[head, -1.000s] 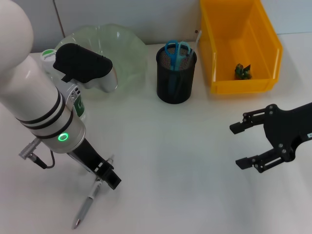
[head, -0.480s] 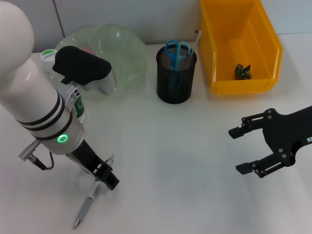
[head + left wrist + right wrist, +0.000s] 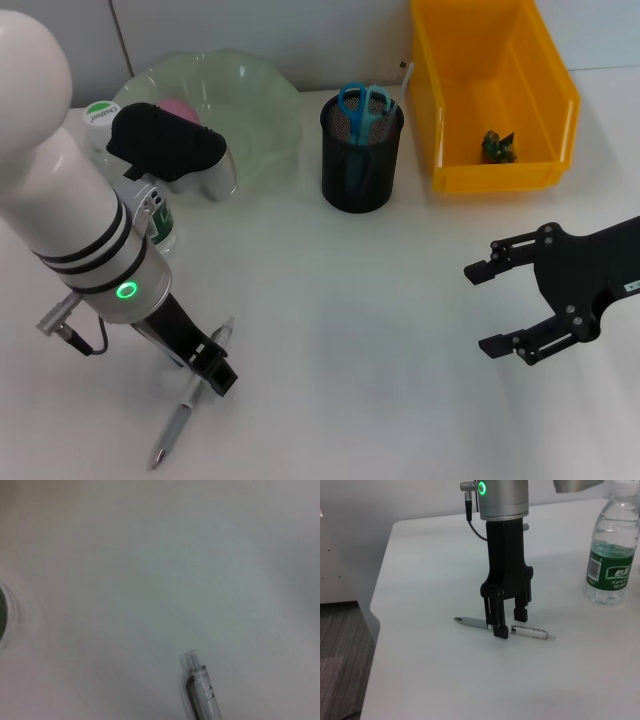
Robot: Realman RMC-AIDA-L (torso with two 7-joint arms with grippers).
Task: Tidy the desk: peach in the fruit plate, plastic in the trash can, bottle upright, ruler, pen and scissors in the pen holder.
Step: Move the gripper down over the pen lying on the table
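pen between open left gripper jaws

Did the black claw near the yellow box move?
Yes. The right gripper has slid a little toward the robot and its left, farther from the yellow bin. Its jaws stay open.

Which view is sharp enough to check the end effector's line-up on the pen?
Left wrist view: soft and washed out, only the pen end shows at the frame edge. Right wrist view: sharp and evenly lit, the left end effector straddles the pen, with faint shadow below. Head view: clear, but the left end effector is partly hidden by the arm.
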